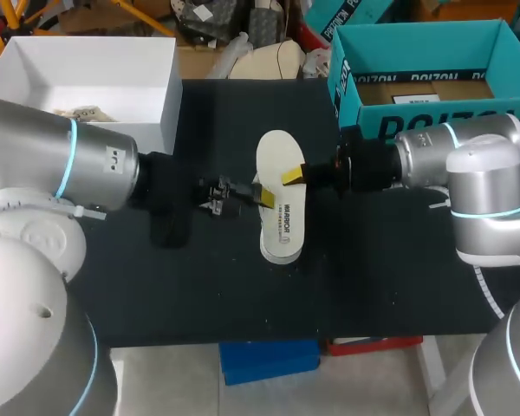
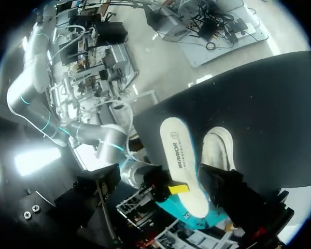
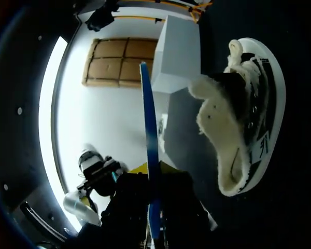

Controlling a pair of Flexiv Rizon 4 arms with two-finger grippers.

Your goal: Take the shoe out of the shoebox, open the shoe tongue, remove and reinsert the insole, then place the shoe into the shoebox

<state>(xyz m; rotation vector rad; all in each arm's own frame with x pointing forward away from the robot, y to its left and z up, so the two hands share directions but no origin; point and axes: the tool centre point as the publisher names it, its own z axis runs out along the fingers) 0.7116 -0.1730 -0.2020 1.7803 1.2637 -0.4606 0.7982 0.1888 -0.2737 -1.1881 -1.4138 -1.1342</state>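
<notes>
At the back corners of the black table point(image 1: 243, 295) sit a white box point(image 1: 169, 95) on the left and the teal shoebox point(image 1: 368, 100) on the right, both well apart from the action. Mid-table, the white insole point(image 1: 282, 217) is out of the shoe, printed face up, and from above it's in the way: the shoe can't be picked out there. The wrist views do catch the shoe point(image 3: 243, 114), lying on the table beneath the insole with its fleecy tongue point(image 3: 212, 111) pulled open. The right arm comes in level from the right side, and the right gripper point(image 1: 292, 177) is pinching the insole's edge, one yellow tip on top, the insole edge-on between its fingers. The left arm reaches in low from the left; the left gripper point(image 1: 262, 198) has its fingers spread, one tip above the insole's opposite edge.
</notes>
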